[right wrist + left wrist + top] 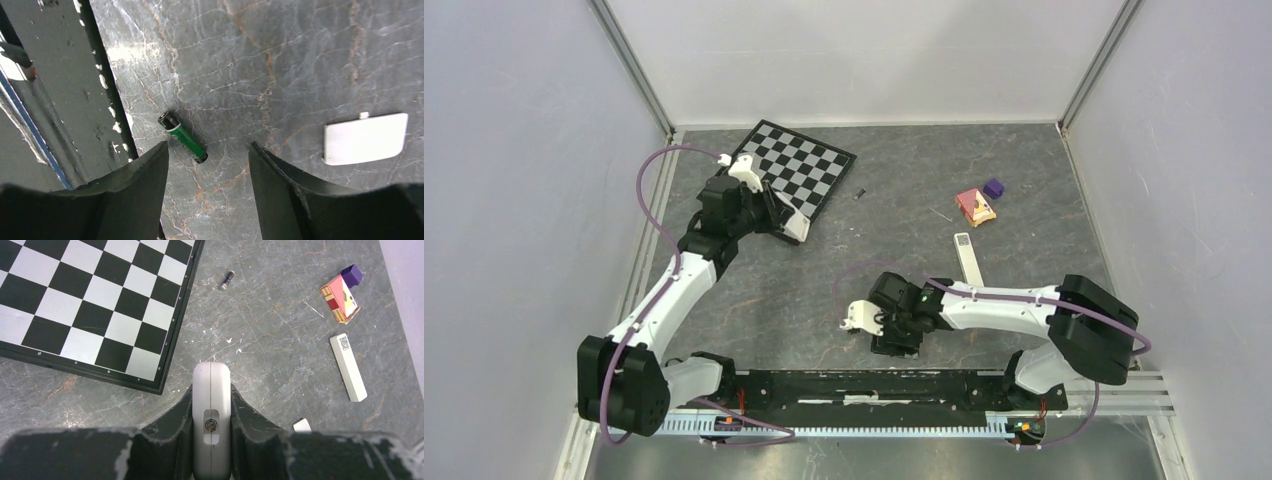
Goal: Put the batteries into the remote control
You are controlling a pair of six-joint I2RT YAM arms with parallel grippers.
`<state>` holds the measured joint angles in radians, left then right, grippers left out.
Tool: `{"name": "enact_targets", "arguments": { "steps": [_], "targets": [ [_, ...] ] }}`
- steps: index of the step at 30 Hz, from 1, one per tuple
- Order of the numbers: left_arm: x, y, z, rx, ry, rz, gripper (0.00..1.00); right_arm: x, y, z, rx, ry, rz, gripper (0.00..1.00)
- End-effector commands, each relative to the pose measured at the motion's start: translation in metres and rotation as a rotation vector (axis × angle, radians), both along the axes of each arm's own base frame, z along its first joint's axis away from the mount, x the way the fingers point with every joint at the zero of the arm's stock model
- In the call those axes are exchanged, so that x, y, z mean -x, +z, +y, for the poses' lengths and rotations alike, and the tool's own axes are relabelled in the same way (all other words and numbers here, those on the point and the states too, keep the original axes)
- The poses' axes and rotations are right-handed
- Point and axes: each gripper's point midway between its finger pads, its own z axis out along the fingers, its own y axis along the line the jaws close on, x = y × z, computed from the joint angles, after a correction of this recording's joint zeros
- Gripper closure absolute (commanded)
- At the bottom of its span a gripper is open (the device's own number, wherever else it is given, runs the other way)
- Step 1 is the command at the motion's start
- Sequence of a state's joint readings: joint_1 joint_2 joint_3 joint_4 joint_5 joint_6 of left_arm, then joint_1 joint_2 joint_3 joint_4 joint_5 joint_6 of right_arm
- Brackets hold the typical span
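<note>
Hovering over the green battery point(183, 137), the right gripper point(207, 147) stands open, the cell lying slanted between its fingers near the 6 o'clock edge of the worktop point(300, 60). The left gripper point(211, 396), toward 10 o'clock, is clamped on the remote point(211, 375). This looks like the pick-up step: the next move calls for descending and closing squarely across the cell.

Right of your chessboard point(799, 165) lies the far battery point(227, 280), box point(975, 206) and pale stick point(968, 258) farther right; remote point(211, 405) at its near corner; near battery point(183, 136) well before it.
</note>
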<state>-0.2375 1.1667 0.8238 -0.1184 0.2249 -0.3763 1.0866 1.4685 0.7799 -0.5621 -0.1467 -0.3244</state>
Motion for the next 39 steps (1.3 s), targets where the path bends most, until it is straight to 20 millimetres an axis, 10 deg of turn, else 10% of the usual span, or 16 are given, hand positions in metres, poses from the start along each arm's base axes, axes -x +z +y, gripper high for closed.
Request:
{"name": "enact_targets", "arguments": {
  "steps": [1,19,39],
  "targets": [
    [-0.014,0.035,-0.004,0.086,-0.019,-0.079,0.98,0.003,-0.008,0.005,-0.011,0.055,-0.032,0.36],
    [-0.003,0.034,0.002,0.124,-0.025,-0.086,0.98,-0.024,-0.019,0.002,0.048,-0.147,-0.188,0.99],
    [-0.004,0.027,0.007,0.336,0.135,-0.094,0.98,-0.158,0.001,0.027,-0.092,-1.005,-0.264,0.91]
  ]
}}
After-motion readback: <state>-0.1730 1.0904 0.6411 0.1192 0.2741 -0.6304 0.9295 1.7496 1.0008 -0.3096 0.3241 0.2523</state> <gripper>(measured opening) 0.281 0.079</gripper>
